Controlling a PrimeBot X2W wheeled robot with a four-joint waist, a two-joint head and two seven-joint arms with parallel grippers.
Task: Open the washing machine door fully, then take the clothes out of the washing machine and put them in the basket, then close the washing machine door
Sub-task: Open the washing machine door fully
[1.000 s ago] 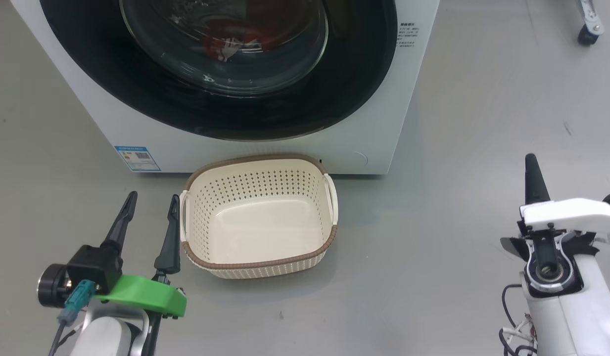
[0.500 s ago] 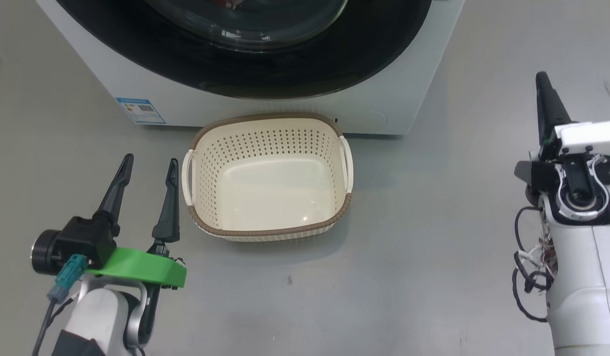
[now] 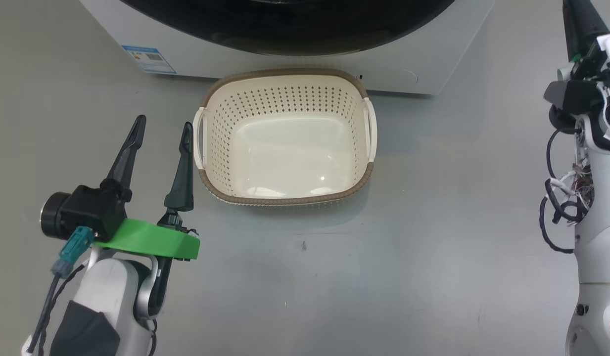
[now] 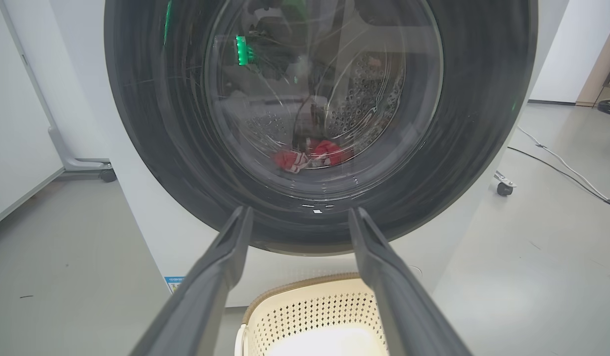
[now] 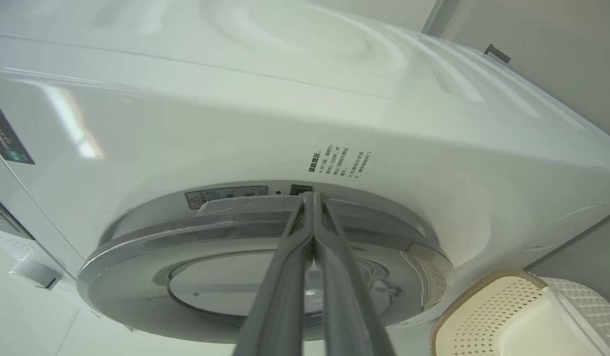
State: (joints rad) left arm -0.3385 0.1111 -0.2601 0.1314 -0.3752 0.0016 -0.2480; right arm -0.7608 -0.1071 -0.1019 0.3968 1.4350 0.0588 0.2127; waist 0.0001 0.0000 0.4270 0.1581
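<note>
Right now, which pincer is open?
The left pincer, spread wide beside the basket; the right pincer is pressed shut.

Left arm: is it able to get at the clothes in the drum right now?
Probably not. The clothes lie behind the glass of the washing machine door, which looks shut across the opening. The left hand is open and faces that door from outside, so the door would have to swing open first.
</note>
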